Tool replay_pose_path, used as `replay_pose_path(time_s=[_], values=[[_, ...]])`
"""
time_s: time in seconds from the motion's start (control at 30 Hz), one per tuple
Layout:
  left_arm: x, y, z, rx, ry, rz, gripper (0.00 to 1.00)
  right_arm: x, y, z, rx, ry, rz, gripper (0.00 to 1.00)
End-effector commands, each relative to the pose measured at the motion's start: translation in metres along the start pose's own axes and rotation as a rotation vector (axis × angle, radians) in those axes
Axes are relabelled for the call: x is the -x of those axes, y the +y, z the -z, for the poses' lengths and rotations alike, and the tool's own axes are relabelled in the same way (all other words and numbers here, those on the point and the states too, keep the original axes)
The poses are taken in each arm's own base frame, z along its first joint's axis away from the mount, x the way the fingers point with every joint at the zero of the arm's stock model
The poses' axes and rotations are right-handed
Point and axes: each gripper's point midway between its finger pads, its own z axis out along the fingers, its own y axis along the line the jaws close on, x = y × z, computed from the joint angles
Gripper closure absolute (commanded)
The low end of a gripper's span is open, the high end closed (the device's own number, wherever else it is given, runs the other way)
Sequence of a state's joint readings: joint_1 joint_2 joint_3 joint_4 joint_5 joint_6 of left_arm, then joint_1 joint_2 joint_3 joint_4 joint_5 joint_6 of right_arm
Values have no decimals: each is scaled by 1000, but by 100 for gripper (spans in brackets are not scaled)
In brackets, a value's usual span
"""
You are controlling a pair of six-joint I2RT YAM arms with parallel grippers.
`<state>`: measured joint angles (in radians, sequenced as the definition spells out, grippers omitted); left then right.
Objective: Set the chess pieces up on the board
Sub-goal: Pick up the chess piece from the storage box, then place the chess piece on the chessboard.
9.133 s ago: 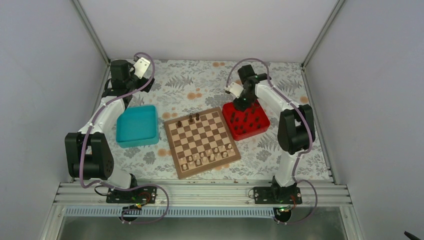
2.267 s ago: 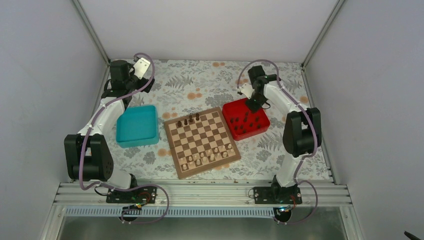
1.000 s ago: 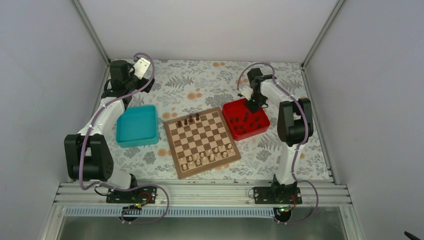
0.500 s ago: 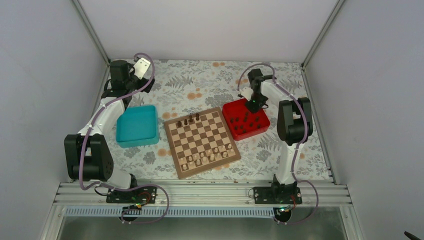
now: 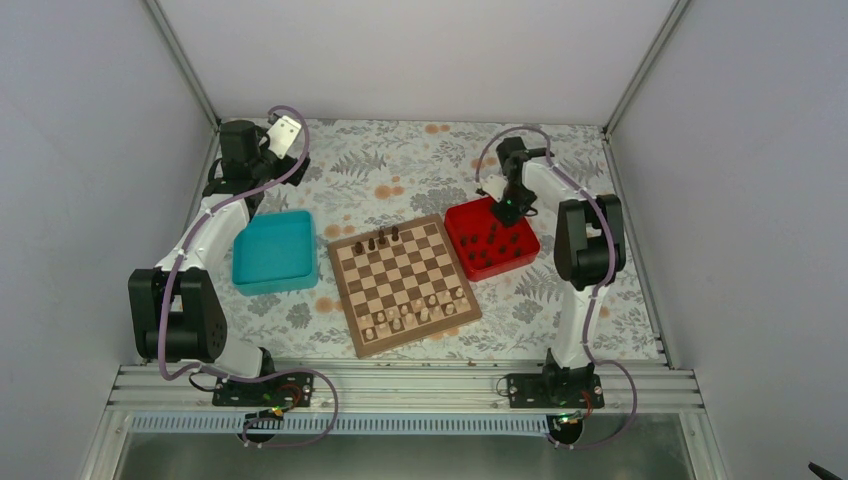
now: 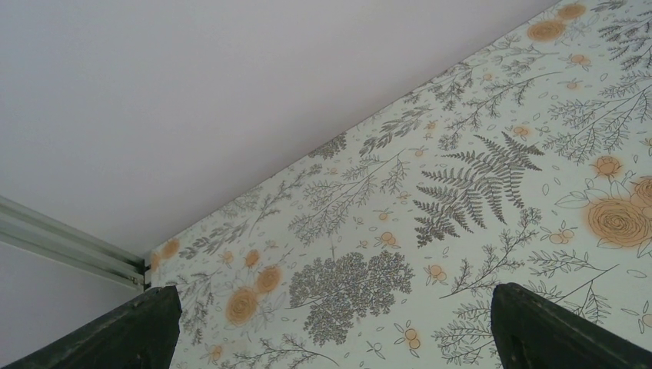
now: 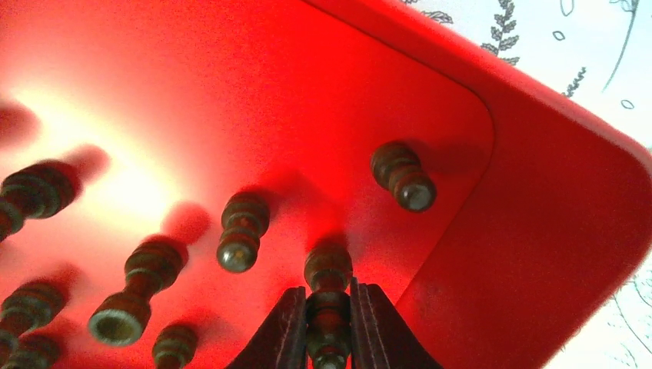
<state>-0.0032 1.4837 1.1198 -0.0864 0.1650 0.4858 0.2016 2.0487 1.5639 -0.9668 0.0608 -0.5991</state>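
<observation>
My right gripper (image 7: 329, 307) pinches one dark chess piece (image 7: 328, 267) near a corner of the red tray (image 7: 538, 231), so pickup is in hand; the next move requires a vertical lift and transfer to the board (image 5: 400, 275).

Across the floral-patterned counter (image 5: 400, 170): board (image 5: 400, 275) at centre, set slightly askew; teal tray (image 5: 274, 252) near its left side; red tray (image 5: 460, 225) just beside its far right corner.

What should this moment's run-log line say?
phase: pick | right claw: shut on dark chess piece in red tray | left claw: open, over tablecloth | board: partly set
</observation>
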Motion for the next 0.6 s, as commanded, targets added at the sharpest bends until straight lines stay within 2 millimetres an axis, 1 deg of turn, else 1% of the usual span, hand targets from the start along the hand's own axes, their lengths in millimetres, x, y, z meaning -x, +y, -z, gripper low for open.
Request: replay_pose_path(time_s=[0.0,0.07,0.17,0.23,0.3,0.37,0.43,0.5,0.57], values=[[9,-1,5,-8,-29,-2,0,12,2,46,-24,-53,10,92],[9,-1,5,-7,-26,-1,0,23,9,70,-36,-80,37,93],[10,-1,5,-7,-29,-1,0,47,27,105,-46,-148,96,93],[10,0,6,-4,-29,-1,0,65,42,126,-45,-198,134,93],[11,0,7,-3,-31,-2,0,83,61,141,-27,-237,187,93],[11,1,7,1,-31,-2,0,100,80,147,-13,-261,238,93],[12,2,8,6,-30,-2,0,114,100,148,-2,-271,286,93],[11,2,8,8,-29,-4,0,127,118,144,9,-268,327,93],[12,2,9,9,-30,-4,0,136,130,137,15,-258,355,93]])
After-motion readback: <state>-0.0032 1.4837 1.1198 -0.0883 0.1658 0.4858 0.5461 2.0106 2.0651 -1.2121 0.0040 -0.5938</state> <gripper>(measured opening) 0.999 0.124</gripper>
